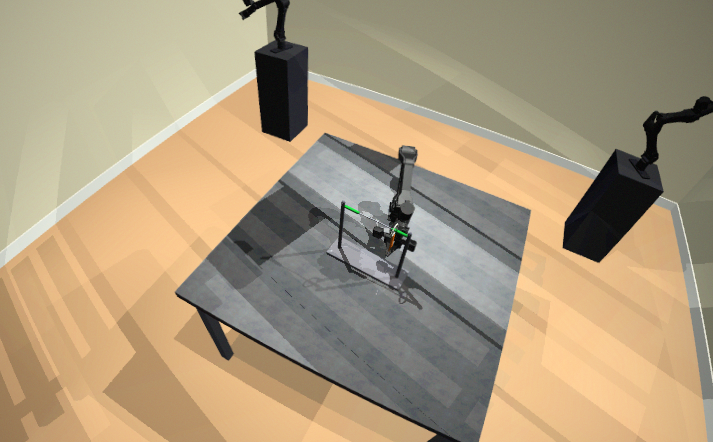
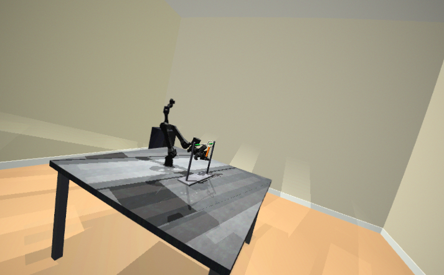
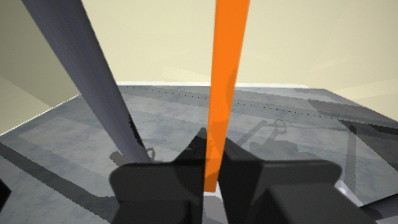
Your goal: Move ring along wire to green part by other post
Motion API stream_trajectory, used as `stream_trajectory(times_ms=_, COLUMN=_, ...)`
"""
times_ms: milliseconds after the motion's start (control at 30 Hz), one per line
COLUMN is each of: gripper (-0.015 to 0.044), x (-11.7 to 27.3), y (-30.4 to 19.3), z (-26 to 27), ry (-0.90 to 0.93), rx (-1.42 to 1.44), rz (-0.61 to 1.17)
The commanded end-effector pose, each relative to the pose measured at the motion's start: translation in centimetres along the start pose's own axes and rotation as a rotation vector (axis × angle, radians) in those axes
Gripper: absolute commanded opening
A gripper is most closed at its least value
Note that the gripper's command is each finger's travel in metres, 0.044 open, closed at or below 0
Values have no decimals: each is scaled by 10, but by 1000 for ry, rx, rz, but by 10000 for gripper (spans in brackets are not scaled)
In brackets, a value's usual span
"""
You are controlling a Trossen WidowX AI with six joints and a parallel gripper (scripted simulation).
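Observation:
My gripper [image 1: 389, 250] [image 3: 207, 131] is shut on the orange handle [image 1: 392, 241] [image 2: 208, 152] [image 3: 223, 85], which stands nearly upright with the ring [image 2: 210, 140] at its top. The ring is around the wire at the inner end of the green part [image 1: 401, 232] beside the right post [image 1: 402, 258] in the top view. This is the far post [image 2: 210, 158] in the exterior view. The other green part [image 1: 351, 209] [image 2: 197, 144] is beside the other post [image 1: 341, 227] [image 2: 189, 162], with the thin grey wire [image 1: 370, 217] between. Whether the ring touches the wire is too small to tell.
Both posts stand on a pale base plate [image 1: 360, 262] [image 2: 196, 179] on the grey table [image 1: 315, 323] [image 2: 141, 191]. In the wrist view a post [image 3: 82, 65] rises close at the left. Two other arms stand on dark pedestals [image 1: 282, 93] [image 1: 611, 208] beyond the table.

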State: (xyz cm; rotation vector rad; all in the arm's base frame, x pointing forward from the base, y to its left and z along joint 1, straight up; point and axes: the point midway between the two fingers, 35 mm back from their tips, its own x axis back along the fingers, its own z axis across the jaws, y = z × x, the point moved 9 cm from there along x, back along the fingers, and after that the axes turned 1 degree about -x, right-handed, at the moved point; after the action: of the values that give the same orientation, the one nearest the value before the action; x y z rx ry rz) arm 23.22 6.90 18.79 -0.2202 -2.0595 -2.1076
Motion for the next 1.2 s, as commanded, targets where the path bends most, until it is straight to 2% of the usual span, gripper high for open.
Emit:
stream_trajectory(times_ms=0, gripper=-150, x=0, y=1, z=4, ry=2, rx=-7, rz=-3)
stream_trajectory(times_ms=1133, gripper=-150, x=-5, y=-17, z=8, ry=5, rx=-8, rz=-3)
stream_trajectory(times_ms=1167, gripper=-124, x=-5, y=-16, z=8, ry=7, rx=-1, rz=-3)
